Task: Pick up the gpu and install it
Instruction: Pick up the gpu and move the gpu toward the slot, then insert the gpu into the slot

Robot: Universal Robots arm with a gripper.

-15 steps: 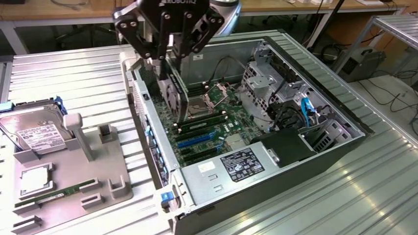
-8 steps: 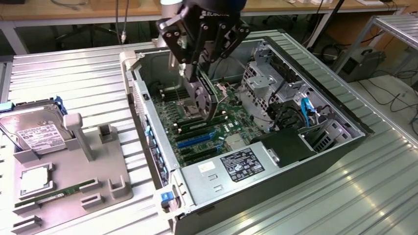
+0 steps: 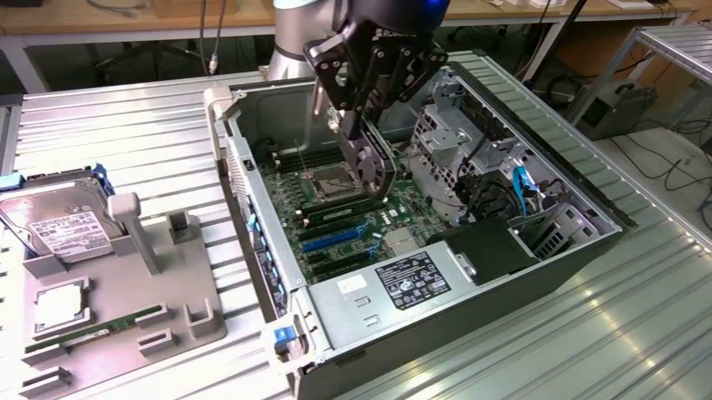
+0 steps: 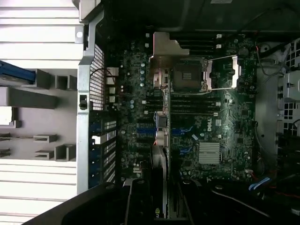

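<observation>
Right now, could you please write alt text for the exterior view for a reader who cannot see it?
The gripper holds the gpu upright over the motherboard inside an open computer case. To the exterior view's left, a grey fixture carries a hard drive and a green memory stick.

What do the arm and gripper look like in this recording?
The arm is a smooth silver-grey cylinder, with a black wrist section that carries a blue patch. The gripper is matte black and built of angular linkage bars with visible pivot screws. It narrows to slim black jaws.
</observation>
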